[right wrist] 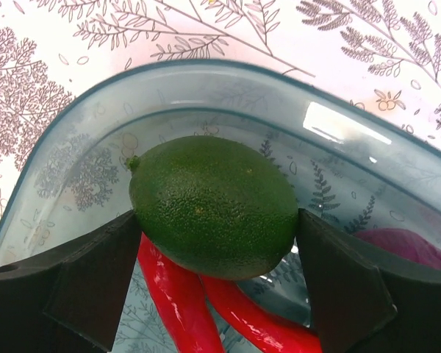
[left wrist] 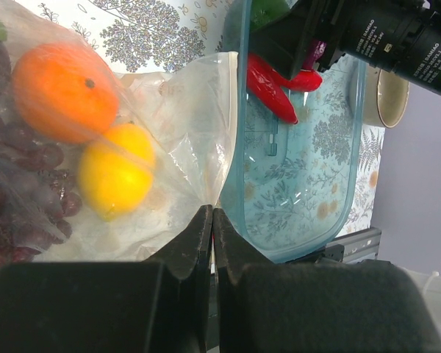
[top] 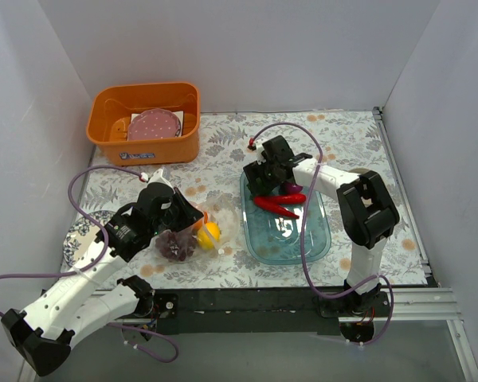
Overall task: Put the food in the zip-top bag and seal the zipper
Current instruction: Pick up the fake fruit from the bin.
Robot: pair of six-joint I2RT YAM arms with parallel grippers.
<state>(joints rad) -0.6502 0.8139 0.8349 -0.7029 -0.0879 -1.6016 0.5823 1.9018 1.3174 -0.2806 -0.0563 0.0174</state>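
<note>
Closest to the left wrist lens: left end effector [left wrist: 212, 215], clamped fully shut on a thin fold of the zip-top bag [left wrist: 184, 103]. Ahead and left of those fingertips, inside the film: orange [left wrist: 62, 92], yellow lemon [left wrist: 116, 180], dark red grape bunch [left wrist: 18, 184], dark purple round piece. So at least 4 pieces already bagged. Just right of the fingertips, touching the bag: wall of the blue tray [left wrist: 239, 147], set on the patterned bench [right wrist: 73, 44]. No zipper to be picked out in the crinkled plastic; mouth apparently unsealed.

Further right: right end effector [right wrist: 217, 220], jaws spread wide around the green round fruit [right wrist: 213, 198], 1 pad against each flank. Real squeeze or mere contact: cannot tell. Directly beneath the fruit, 2 red lengths of chili [right wrist: 169, 301]. Off beyond the right pad, a purple piece [right wrist: 408, 246]. All at the rounded end of the tray.

Likely trouble, offered as judgement:
- Smooth, round, wide fruit taken near the limit of the jaws: apt to squirt out and roll across the bench if lifted fast.
- Chili snagged and dragged up along with it.
- Bag held by 1 pinch only: mouth probably slack, so fruit liable to land on the film, shove the bag, or pull it free of the left fingers.
- Tray wall between fruit and bag: a knock on any low carry.
</note>
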